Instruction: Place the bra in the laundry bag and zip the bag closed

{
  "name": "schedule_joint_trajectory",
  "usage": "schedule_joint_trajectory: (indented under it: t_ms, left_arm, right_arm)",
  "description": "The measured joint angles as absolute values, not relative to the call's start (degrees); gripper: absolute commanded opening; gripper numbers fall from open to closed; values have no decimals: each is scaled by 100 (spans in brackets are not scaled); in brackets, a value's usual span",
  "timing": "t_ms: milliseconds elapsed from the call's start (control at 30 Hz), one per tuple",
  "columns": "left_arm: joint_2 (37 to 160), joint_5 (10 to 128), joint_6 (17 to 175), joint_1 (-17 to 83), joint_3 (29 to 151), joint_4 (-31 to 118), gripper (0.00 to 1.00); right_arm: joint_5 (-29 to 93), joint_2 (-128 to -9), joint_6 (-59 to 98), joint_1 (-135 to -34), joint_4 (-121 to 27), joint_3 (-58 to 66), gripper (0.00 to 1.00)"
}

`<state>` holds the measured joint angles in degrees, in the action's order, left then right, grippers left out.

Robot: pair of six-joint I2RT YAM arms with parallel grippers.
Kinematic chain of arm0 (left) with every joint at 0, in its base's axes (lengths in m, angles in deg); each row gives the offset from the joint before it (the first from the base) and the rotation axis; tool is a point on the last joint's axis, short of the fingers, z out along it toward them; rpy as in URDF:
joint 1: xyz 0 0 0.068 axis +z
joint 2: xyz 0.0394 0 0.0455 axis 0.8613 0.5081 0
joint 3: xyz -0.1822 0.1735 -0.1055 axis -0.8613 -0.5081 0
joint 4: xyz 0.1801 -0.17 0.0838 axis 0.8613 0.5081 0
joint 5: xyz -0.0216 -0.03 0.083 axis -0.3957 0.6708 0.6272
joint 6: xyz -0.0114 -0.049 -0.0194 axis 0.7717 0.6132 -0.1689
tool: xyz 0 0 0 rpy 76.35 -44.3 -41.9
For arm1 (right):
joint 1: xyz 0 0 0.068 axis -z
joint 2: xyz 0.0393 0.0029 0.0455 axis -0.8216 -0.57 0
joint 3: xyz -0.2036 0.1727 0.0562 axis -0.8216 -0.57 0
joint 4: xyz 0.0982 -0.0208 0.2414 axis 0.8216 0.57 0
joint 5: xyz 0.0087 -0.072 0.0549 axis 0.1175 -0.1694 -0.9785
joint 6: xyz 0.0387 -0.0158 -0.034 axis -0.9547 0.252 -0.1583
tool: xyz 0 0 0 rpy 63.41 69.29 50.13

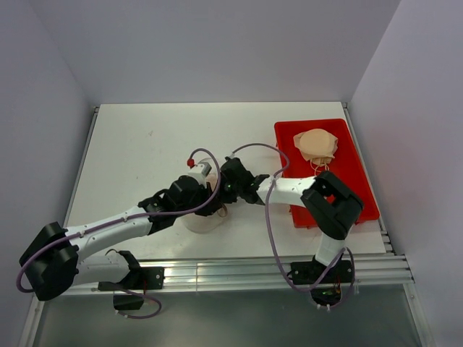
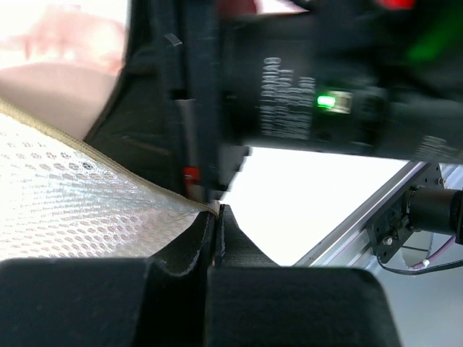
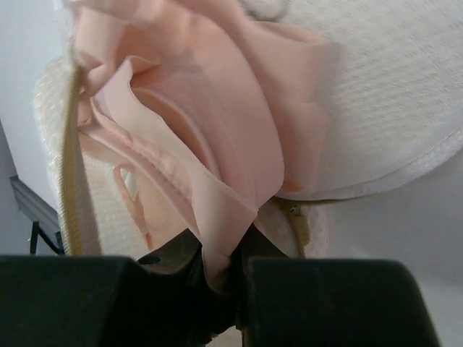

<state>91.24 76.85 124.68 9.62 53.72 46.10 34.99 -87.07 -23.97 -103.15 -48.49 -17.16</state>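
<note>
The right arm (image 1: 289, 189) is reaching across to the middle of the counter (image 1: 145, 144). Its jaws are clamping a fold of the pale pink bra (image 3: 239, 130), with the fabric pinched tight between them. The bra is sitting in the mouth of the white mesh laundry bag (image 3: 391, 101). Much of it is bulging out of the opening, between the beige zipper tape (image 3: 69, 181) on one side and the bag's round face on the other. Gripping it by a fold is probably letting the arm drive the soft cups deeper without them springing out.

The left arm (image 1: 108, 228) is coming in from the other side. Its jaws are pressing together on the bag's rim, right at the zipper edge, with the mesh running away to the left in the left wrist view. That pinch is most likely anchoring the light bag and holding its mouth open against the push.

From above, the two wrists are crowding over the bag, so only a pale sliver of it is showing beneath them. The red tray (image 1: 354, 173) is lying well apart at the right, with the darker tan-peach bra (image 1: 316, 144) resting in it.

Insertion is looking about halfway done and the zipper is standing open. All the loose fabric needs to be going below the zipper line first, or a strap could be catching in the teeth. I cannot tell where the slider is.
</note>
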Motion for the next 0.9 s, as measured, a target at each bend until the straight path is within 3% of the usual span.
schedule_joint_trajectory:
  t_ms: [67,200,400,900]
  left_arm:
    - [9133,7681,12470,962,5347,4559,0]
    - [9133,7687,12474,962,5302,4426,0]
    - [9041,7810,12549,960,5291,4402,0]
    - [8051,9239,12894,1196,4939,4732,0]
  right_arm:
    - [3232,-8903,-2526,-10254,-5096,-1762,2]
    - [2911,-9083,-2730,-10217,-5444,-1952,29]
    - [2684,-9017,-2937,-10155,-5844,-2273,56]
    - [2913,-7865,-2900,-10072,-5326,-2595,84]
